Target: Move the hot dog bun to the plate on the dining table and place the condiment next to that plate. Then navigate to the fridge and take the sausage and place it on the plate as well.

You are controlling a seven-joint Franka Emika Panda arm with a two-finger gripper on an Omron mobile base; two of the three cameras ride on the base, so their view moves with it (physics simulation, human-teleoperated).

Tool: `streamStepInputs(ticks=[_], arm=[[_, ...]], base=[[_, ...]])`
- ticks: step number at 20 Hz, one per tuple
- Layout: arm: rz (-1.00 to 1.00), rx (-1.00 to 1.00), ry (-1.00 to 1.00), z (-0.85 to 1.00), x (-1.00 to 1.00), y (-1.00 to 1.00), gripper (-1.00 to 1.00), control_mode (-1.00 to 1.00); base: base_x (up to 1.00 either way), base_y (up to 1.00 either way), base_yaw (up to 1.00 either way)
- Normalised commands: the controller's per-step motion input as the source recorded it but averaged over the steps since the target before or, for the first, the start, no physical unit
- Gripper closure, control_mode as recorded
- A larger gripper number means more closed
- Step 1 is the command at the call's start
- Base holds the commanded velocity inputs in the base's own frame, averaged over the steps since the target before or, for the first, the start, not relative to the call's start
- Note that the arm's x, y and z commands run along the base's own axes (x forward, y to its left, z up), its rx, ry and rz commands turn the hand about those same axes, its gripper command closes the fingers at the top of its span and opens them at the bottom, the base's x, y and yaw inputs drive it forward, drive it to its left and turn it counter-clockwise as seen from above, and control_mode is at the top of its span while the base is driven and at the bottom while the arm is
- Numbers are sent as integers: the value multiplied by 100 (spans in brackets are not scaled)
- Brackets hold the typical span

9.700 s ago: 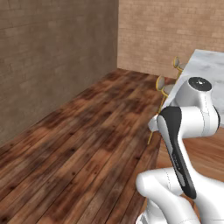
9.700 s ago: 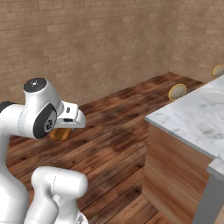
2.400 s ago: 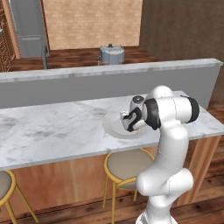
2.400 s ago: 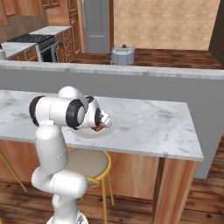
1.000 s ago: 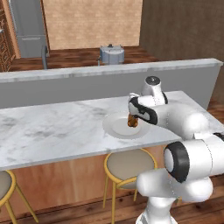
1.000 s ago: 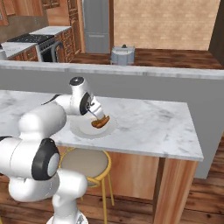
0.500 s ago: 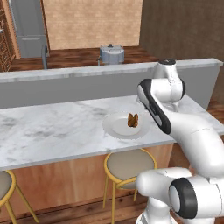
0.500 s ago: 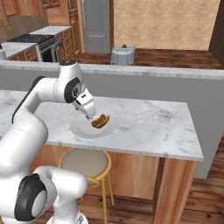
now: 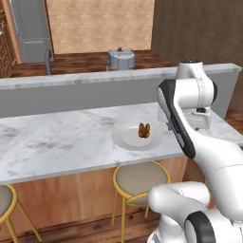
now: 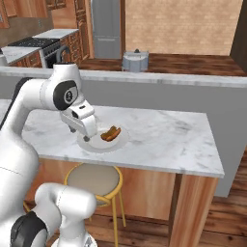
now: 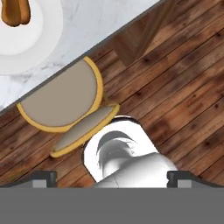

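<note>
From the left base view we see the hot dog bun lying on the plate, atop the bench. In the right base view, condiment and sausage seem still undone. The hand view shows our pincer spread wide, empty.

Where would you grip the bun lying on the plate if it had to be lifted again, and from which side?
Grip the hot dog bun across its narrow middle, coming straight down from above. It lies flat and lengthwise on the plate near the table edge, so its long sides are free for the jaws, set crosswise to its length. The plate's shallow rim makes a low sideways approach awkward.
</note>
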Motion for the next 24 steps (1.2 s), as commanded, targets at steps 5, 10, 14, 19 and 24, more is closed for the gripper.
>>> streamStepInputs(ticks=[5, 10, 14, 19, 24], arm=[[3, -4, 2, 0, -100, 0, -100, -100], [0, 0, 0, 0, 0, 0, -100, 100], [0, 0, 0, 0, 0, 0, -100, 100], [0, 0, 0, 0, 0, 0, -100, 100], [0, 0, 0, 0, 0, 0, -100, 100]], base=[[0, 0, 0], [-72, -62, 0], [-11, -100, 0], [4, -100, 0], [23, -100, 0]])
